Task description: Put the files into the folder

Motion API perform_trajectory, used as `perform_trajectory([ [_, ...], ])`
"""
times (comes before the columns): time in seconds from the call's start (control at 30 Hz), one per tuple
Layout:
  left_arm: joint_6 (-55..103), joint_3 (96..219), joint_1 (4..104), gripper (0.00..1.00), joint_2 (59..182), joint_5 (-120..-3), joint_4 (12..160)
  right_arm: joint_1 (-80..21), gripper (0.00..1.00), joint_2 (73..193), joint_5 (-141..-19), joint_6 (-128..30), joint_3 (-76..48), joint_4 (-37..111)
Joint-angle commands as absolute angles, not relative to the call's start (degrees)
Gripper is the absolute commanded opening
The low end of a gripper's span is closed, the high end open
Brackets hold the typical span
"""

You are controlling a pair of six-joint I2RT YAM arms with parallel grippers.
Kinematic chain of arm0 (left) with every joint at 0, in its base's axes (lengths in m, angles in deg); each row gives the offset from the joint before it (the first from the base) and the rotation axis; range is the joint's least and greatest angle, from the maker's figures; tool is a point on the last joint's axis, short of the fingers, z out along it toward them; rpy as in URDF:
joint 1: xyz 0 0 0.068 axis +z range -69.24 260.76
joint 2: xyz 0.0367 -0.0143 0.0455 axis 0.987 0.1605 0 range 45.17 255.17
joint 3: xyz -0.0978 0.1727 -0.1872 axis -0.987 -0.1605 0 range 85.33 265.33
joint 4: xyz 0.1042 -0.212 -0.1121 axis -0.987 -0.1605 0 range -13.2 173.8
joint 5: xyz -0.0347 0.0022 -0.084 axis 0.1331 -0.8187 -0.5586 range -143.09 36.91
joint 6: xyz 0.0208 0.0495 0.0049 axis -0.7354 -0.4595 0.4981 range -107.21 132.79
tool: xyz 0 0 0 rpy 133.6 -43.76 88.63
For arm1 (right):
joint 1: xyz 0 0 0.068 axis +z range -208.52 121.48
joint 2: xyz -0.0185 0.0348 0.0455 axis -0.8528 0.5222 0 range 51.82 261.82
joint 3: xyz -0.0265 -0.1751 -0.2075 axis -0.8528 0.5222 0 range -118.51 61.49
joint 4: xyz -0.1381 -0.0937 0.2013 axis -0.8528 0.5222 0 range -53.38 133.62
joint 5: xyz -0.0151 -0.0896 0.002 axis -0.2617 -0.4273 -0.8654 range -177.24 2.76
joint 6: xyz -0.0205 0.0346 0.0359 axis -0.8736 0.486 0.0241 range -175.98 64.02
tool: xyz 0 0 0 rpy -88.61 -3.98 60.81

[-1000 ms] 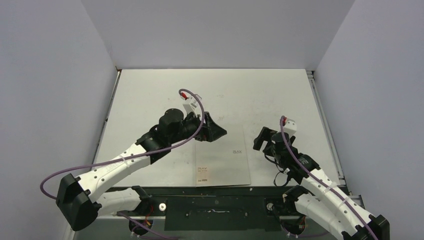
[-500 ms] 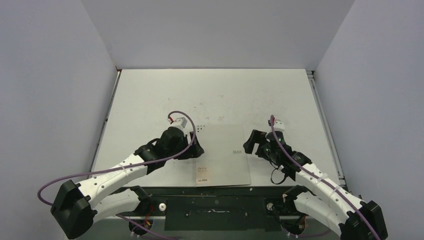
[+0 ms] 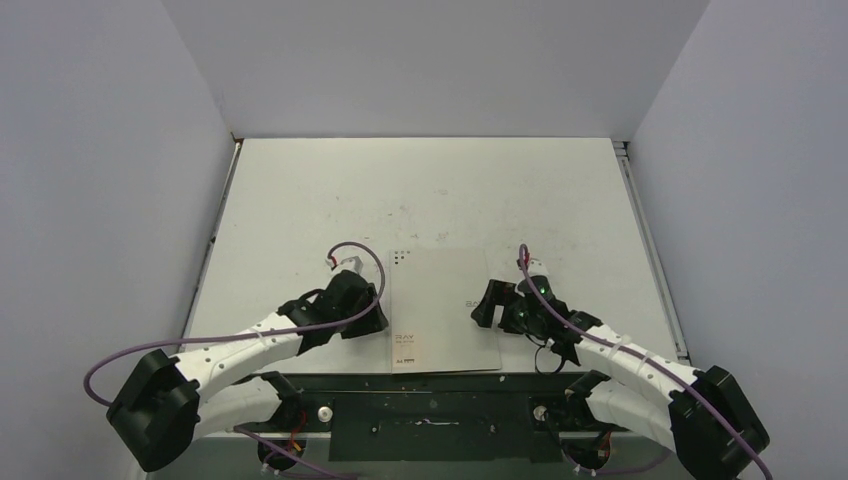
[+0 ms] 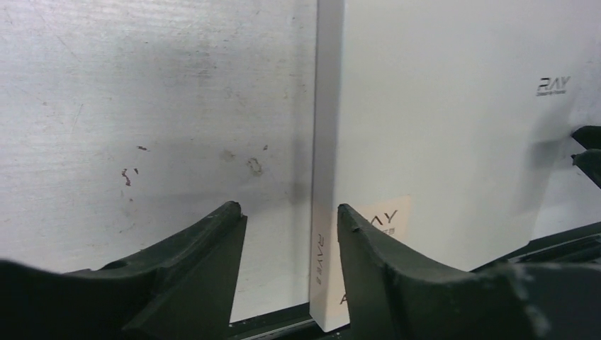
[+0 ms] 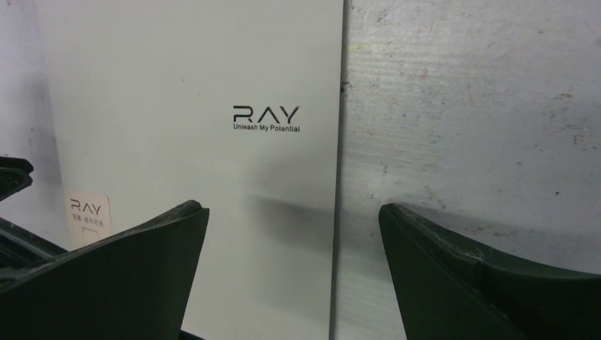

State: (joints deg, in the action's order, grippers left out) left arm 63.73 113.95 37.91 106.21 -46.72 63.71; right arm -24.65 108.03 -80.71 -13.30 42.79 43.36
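Note:
The folder lies closed and flat near the table's front edge, silvery-grey cover up with small logos. It also shows in the left wrist view and the right wrist view. The files are hidden. My left gripper is open and empty; in its wrist view the jaws stand either side of the folder's left spine edge. My right gripper is open and empty; in its wrist view the jaws stand either side of the folder's right edge.
The grey scuffed table is walled on the left, back and right. A dark metal rail runs along the front edge just below the folder, between the two arm bases.
My left gripper has drawn back from over the folder's far left corner to its left edge. My right gripper has moved left to the right edge. The folder now shows whole and flat.

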Motion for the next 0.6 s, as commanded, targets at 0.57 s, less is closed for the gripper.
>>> perform_trajectory([
  [0.57,63.06,116.18,38.44,0.25,119.17,-46.74,72.39,-21.78,0.96,115.52,-80.67,-8.48,45.20,29.58],
])
